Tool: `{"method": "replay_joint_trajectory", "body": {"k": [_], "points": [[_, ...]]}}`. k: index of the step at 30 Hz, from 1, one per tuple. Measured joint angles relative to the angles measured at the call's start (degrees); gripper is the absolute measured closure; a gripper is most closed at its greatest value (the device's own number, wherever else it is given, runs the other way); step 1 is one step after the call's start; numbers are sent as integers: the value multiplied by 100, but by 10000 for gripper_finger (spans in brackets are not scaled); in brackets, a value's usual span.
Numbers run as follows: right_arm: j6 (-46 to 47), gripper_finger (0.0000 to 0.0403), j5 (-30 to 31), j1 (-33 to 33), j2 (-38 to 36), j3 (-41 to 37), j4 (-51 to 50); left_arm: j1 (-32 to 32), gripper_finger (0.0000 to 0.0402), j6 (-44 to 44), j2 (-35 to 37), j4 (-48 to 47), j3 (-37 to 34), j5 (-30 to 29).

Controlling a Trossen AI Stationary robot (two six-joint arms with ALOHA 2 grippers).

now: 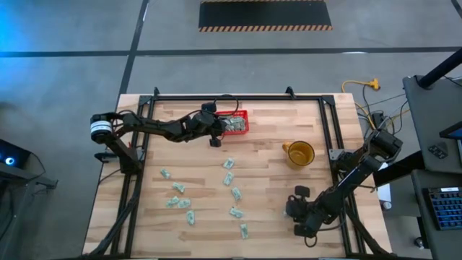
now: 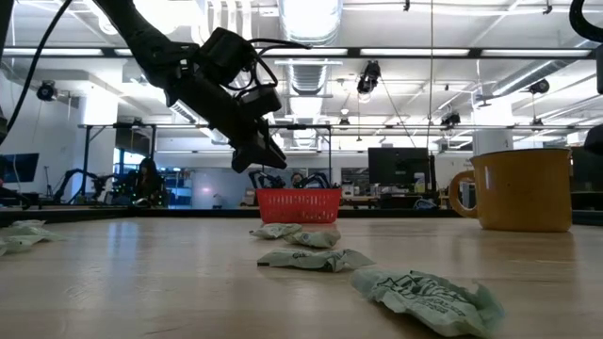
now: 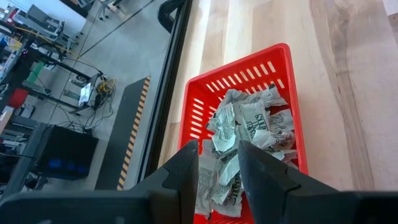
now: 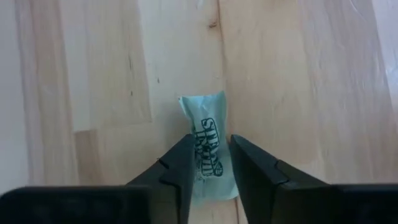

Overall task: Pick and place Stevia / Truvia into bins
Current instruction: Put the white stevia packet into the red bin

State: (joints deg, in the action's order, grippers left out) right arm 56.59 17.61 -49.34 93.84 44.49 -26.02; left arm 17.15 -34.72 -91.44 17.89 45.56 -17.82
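The red basket sits near the far edge of the tabletop and holds a crumpled heap of Stevia sachets. The left end effector hangs over the basket's rim, fingers apart with nothing between them. More sachets lie scattered mid-tabletop. Near the front right, the right end effector straddles one pale green sachet lying flat; whether it grips it I cannot tell. A yellow mug stands empty to the right of the basket. Behind is an open workshop with ceiling lights.

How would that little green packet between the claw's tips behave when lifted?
The packet looks like thin paper lying flat on the table, so probably light and floppy. The ones in the basket are crumpled, so it likely creases easily. It shouldn't roll.
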Motion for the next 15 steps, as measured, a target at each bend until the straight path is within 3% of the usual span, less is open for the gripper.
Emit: {"method": "replay_joint_trajectory", "body": {"k": [10, 15], "points": [[-478, 359, 43, 8, -2, 25, 25, 2, 304, -1, 0, 0, -2, 0], [-1132, 368, 450, 48, -2, 226, 134, 0, 304, -2, -1, 0, -2, 0]]}}
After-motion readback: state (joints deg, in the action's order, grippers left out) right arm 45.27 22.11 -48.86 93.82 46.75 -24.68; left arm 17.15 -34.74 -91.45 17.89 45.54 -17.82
